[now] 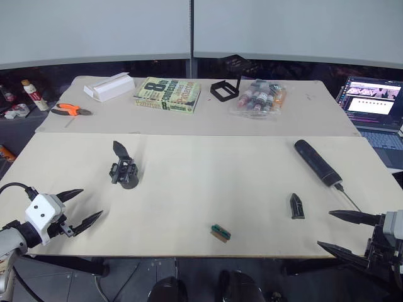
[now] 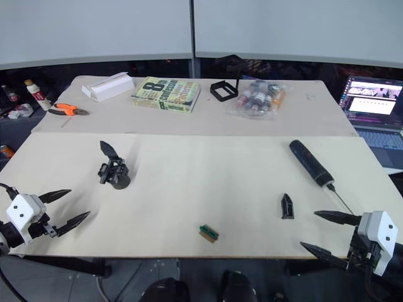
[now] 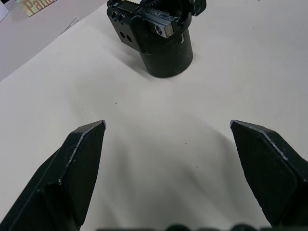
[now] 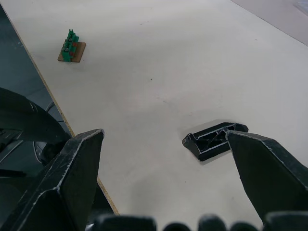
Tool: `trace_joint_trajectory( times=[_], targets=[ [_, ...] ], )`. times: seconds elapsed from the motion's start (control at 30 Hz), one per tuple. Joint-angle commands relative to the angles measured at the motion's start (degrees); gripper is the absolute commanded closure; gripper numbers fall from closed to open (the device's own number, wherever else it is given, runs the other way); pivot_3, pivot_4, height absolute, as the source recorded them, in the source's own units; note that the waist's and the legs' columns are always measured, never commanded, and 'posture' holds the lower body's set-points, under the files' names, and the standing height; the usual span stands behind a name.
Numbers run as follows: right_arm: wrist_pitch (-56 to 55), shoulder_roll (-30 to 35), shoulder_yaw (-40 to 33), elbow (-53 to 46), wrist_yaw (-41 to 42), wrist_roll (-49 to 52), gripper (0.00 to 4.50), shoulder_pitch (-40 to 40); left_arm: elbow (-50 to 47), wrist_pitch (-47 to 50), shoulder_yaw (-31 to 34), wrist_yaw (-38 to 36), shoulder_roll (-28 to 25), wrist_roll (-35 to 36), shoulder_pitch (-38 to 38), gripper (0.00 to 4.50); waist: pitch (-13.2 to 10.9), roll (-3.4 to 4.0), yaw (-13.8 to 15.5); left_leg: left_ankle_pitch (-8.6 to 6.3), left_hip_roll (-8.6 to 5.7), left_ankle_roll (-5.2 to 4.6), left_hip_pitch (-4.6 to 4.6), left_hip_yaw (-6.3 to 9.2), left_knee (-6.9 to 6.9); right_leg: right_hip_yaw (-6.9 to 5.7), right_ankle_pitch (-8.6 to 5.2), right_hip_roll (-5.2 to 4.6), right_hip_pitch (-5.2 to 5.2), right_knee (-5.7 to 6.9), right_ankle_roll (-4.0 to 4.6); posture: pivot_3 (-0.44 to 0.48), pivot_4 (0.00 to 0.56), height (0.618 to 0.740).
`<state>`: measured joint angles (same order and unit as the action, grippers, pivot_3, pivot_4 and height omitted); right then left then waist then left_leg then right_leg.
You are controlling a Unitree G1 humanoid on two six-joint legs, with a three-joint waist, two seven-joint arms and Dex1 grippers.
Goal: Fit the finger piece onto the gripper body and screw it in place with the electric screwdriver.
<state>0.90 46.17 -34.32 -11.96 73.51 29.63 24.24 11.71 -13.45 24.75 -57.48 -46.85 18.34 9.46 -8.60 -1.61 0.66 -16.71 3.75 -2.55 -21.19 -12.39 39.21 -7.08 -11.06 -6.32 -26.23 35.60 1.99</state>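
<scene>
On the table [image 1: 189, 189], the finger piece [image 1: 296, 206] lies near the spread-fingered right gripper [image 2: 327, 234]; the electric screwdriver [image 1: 318, 163] lies beyond. Left gripper [image 1: 79, 207] gapes empty before the gripper body [image 1: 124, 168].

1. Left gripper [image 1: 77, 207]: white boxy housing, two long black pointed fingers [image 3: 72, 168] with faceted, bevelled edges.
2. Black cable loops into the left housing.
3. Right gripper [image 2: 327, 233]: matching white housing, black mount, same tapered black fingers [image 4: 67, 178].
</scene>
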Motion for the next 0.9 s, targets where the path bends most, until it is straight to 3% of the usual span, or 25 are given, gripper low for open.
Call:
trace_joint_trajectory(
  times=[0.03,0.13,0.3,0.43,0.67,0.9],
  targets=[
    [1.1,0.4,1.1,-1.9,-1.1,2.2,0.00,-3.0,-3.9,5.2,3.2,0.9,1.2,6.4,0.9,0.12,0.0,-0.01,-0.2,0.00,0.00,0.00,0.00,0.00,0.00,0.00,0.00,0.00,0.00,0.00,0.00,0.000,0.150,0.740],
    [2.2,-0.6,4.0,-3.2,-3.5,4.1,0.00,-9.0,-8.6,14.1,7.7,5.2,6.0,14.7,3.8,0.12,0.0,-0.02,-1.0,0.01,0.03,-0.01,0.04,-0.01,0.01,0.07,0.03,-0.09,0.01,0.08,-0.05,0.000,0.150,0.740],
    [2.9,-7.4,5.7,-9.3,-0.5,18.1,0.00,-12.9,-11.9,13.7,11.0,12.1,14.0,14.6,8.9,0.12,0.0,-0.04,-1.0,0.10,0.05,-0.01,0.09,0.09,0.01,0.05,-0.13,0.15,0.03,0.26,0.00,0.000,0.150,0.740],
    [2.0,-11.2,9.1,-11.1,-2.2,18.1,0.00,-15.1,-14.8,15.0,11.2,18.0,19.0,14.2,10.3,0.12,0.1,-0.23,-0.4,0.05,0.03,0.10,0.11,0.15,0.04,0.04,-0.13,0.23,0.08,0.29,0.06,0.000,0.150,0.740],
    [-6.8,-13.8,9.6,-1.7,1.7,12.2,0.00,-17.0,-24.5,18.3,-0.3,27.9,24.5,7.1,4.9,0.12,0.3,-0.40,1.1,-0.12,-0.13,0.11,0.03,0.24,0.30,-0.03,-0.09,0.17,0.19,0.33,0.11,0.000,0.150,0.740],
    [-9.0,-13.3,10.7,0.8,4.6,11.8,0.00,-17.4,-16.9,22.2,-7.4,31.3,23.3,1.3,-6.3,0.12,0.3,-0.30,0.0,0.12,-0.03,-0.31,0.05,0.22,0.51,-0.03,0.00,0.38,0.21,0.51,0.23,0.000,0.150,0.740]
  ],
)
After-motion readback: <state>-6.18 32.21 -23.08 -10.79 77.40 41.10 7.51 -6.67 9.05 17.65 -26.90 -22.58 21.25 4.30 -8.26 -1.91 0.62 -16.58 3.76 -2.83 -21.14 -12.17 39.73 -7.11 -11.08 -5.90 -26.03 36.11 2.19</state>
